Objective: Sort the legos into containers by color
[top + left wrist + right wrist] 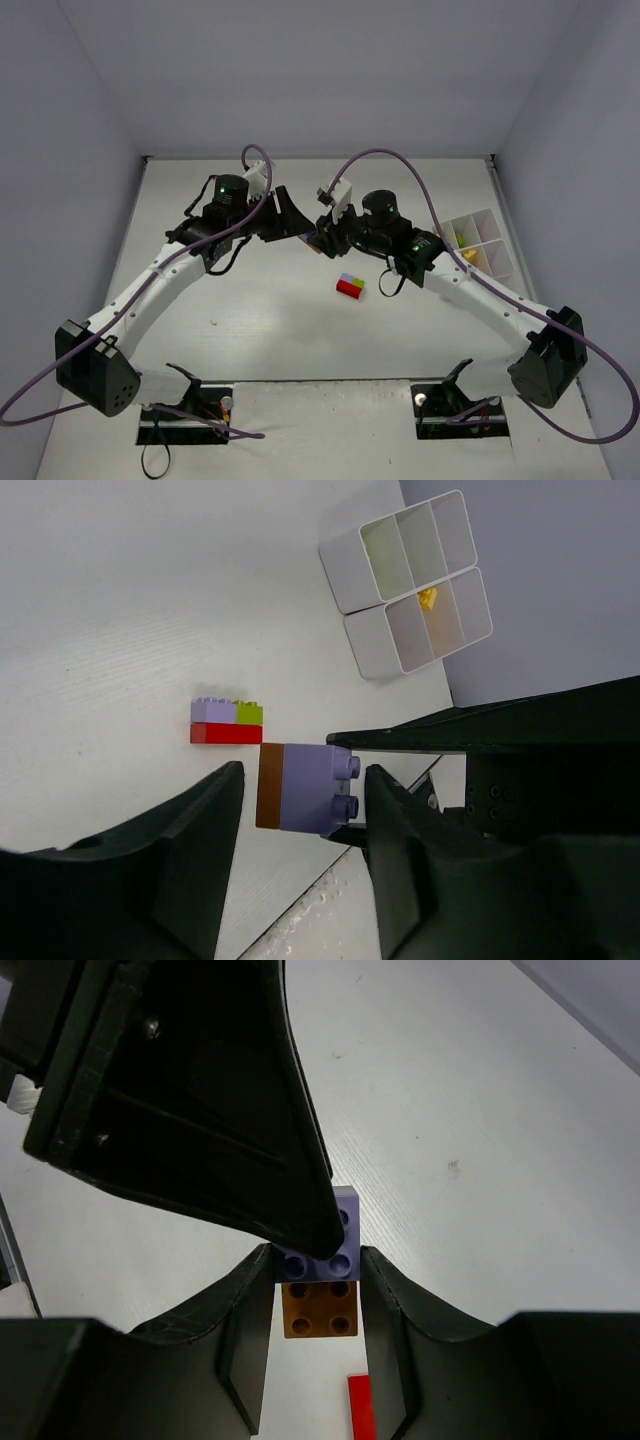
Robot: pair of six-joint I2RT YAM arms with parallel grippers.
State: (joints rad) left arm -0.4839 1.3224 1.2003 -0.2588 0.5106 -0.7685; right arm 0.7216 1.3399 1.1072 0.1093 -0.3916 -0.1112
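My right gripper is shut on a lavender brick with a brown brick stuck to it, held above the table. My left gripper is open, its fingers either side of that same pair, and one finger overlaps the lavender brick. Both grippers meet at the table's middle. A small stack lies on the table: a red brick with lavender and lime on it. The white divided tray stands at the right and holds a yellow piece.
The tray sits close to the right wall. A compartment shows something lime green. The red brick's end shows below the right gripper. Purple cables arc over both arms.
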